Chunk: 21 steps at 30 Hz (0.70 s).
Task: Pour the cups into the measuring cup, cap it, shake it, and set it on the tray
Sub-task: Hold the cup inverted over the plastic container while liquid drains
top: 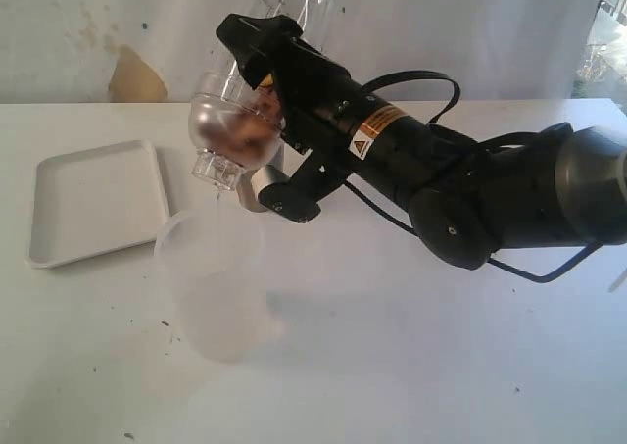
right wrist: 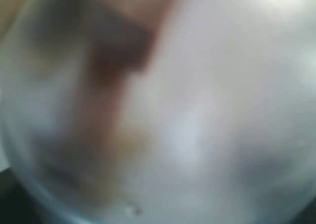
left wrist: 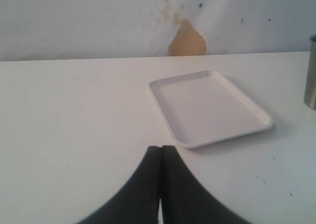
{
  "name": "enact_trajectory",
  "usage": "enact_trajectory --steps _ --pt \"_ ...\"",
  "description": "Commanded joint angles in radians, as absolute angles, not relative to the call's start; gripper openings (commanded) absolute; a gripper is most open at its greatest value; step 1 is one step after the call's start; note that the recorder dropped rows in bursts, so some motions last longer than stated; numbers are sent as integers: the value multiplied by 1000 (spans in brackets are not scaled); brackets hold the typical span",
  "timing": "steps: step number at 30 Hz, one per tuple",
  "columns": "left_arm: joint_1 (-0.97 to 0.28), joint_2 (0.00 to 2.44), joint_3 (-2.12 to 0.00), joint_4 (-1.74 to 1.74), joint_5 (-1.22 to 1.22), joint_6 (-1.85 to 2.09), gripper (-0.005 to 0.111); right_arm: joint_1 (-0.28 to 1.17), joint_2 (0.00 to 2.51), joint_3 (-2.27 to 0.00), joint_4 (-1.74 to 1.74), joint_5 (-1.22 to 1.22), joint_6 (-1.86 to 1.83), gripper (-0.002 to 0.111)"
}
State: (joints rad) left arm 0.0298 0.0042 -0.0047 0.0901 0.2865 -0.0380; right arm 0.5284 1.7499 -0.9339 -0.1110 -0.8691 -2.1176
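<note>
My right gripper is shut on the clear measuring cup, holding it tilted in the air above the table. Brown contents lie in its rounded lower end. The cup's blurred clear wall fills the right wrist view and hides the fingers there. The white tray lies flat on the left with nothing on it and also shows in the left wrist view as the tray. My left gripper is shut on nothing, well above the table short of the tray. The steel tumbler stands to the right of the tray. The wooden cup is out of view.
A wide frosted plastic cup stands upright on the table just below the held measuring cup. The right arm stretches across from the right. A brown stain marks the back wall.
</note>
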Motion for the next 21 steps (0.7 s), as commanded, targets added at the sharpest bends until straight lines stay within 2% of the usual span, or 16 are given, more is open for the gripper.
enact_trajectory --steps 1,21 --pt "30 0 0 85 281 -40 0 527 1737 -946 -131 -922 -2136 0" --pt "30 0 0 85 281 -40 0 527 1737 -929 -152 -888 -2136 0"
